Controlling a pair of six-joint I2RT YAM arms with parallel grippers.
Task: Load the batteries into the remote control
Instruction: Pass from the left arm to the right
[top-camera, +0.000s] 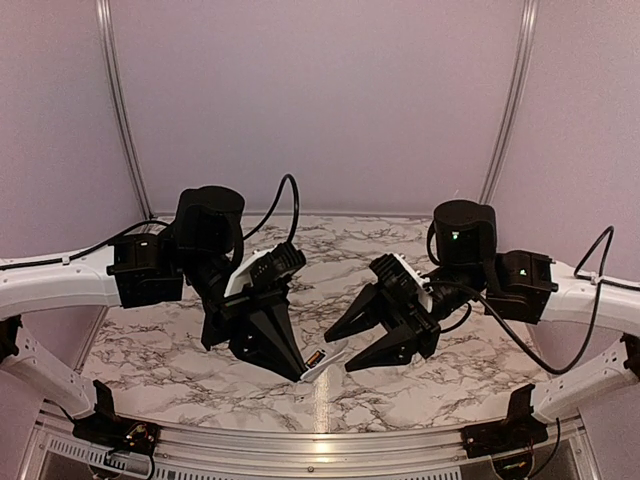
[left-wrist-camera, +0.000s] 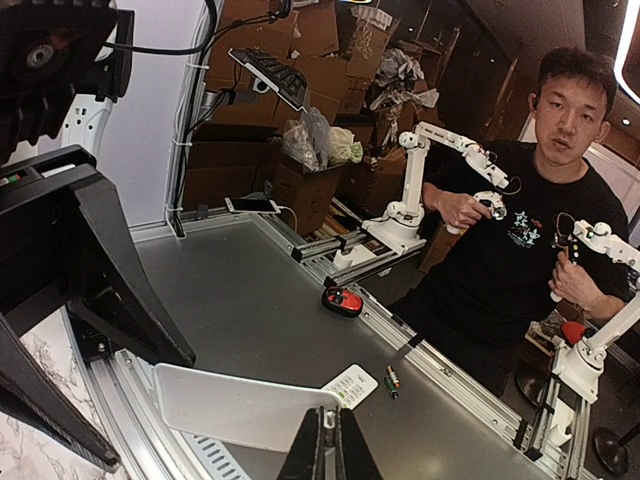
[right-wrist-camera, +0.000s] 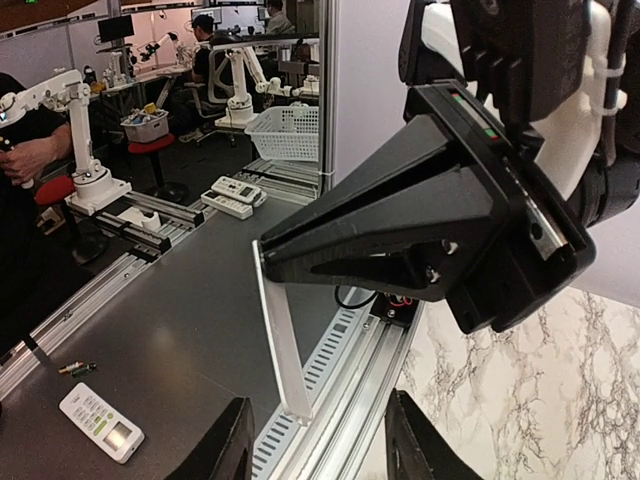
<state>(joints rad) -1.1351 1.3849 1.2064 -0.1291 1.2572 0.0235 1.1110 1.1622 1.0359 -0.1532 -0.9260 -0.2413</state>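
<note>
Left gripper (top-camera: 296, 370): jaws pressed together, pinching one flat white plastic rectangular remote control (left-wrist-camera: 240, 405) by its edge above the marble-patterned table (top-camera: 200, 340). One slim golden-brown battery (top-camera: 315, 357) shows against the remote. Right gripper (right-wrist-camera: 318, 425): fingers spread, holding nothing, just beside the remote's free end. Beyond the aluminium rail (right-wrist-camera: 335, 365), a second white remote (right-wrist-camera: 100, 422) lies on a grey bench (right-wrist-camera: 170, 300), two loose batteries (right-wrist-camera: 76, 368) beside it.

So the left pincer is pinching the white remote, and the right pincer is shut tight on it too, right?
Not quite. The left pincer does pinch the remote control, but the right pincer is open, its fingers apart, not shut on it. The right wrist view shows the gap.
</note>
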